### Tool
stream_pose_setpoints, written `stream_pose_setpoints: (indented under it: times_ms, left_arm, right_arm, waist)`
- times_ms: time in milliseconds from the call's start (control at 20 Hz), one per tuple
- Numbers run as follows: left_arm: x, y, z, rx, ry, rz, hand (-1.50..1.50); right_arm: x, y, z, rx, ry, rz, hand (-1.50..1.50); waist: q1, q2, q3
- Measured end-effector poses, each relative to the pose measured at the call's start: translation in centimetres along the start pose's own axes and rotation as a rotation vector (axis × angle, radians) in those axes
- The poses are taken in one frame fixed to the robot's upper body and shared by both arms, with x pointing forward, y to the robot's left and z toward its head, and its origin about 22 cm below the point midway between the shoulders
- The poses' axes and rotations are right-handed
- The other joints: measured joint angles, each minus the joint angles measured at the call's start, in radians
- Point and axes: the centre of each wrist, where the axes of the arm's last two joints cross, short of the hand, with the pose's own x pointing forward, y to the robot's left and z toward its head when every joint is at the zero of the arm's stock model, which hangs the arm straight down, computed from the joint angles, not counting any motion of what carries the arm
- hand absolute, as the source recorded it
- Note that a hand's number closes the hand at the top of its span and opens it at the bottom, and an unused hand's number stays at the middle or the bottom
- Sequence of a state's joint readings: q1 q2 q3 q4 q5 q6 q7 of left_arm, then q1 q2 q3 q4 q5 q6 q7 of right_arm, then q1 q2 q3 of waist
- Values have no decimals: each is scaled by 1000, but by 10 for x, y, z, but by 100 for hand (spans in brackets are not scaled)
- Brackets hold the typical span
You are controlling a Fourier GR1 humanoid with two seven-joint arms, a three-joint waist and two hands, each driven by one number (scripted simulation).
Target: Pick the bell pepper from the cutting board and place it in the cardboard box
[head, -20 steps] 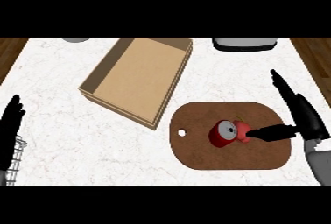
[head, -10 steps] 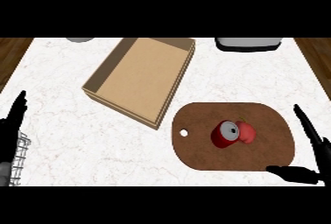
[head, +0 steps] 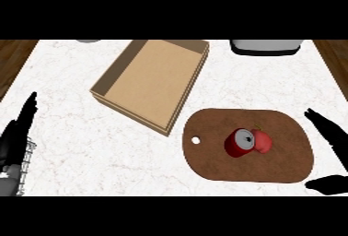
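A red bell pepper (head: 247,142) lies near the middle of the brown cutting board (head: 224,161), just right of a red can with a silver top. The open cardboard box (head: 153,83) sits up and to the left of the board, tilted, with nothing inside. My right hand (head: 331,134) is at the right edge, open, fingers straight beside the board's right rim and thumb (head: 327,183) low at the board's lower right corner; it is apart from the pepper. At the left edge my left hand (head: 17,133) rests open, fingers up.
A grey appliance (head: 265,46) stands at the back right, and a small grey object (head: 88,40) shows at the back left. A wire rack (head: 26,161) sits at the lower left edge. Dark wood borders the white marble counter (head: 81,138) on both sides.
My right hand has drawn back from the pepper to the right and down, ending open beside the board's right edge. The pepper stays on the board. The left hand has barely shifted.
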State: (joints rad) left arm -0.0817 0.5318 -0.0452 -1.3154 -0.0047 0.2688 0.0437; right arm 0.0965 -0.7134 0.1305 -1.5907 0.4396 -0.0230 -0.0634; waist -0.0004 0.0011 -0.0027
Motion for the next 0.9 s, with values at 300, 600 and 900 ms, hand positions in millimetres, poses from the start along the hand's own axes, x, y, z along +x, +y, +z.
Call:
stream_pose_setpoints:
  times_ms: [300,600,900]
  left_arm:
    - [10,-4,-3,-6,-12,-2,0]
    - [5,-6,-5,-4,-8,-4,0]
    - [-1,2,-4,-2,-4,-1,0]
  right_arm:
    - [32,-13,-28,203,118,141,-150]
    - [63,-11,-59,329,181,182,-150]
    - [74,5,-73,369,223,232,-150]
  waist:
    - [15,1,1]
    - [10,0,2]
    - [6,-2,4]
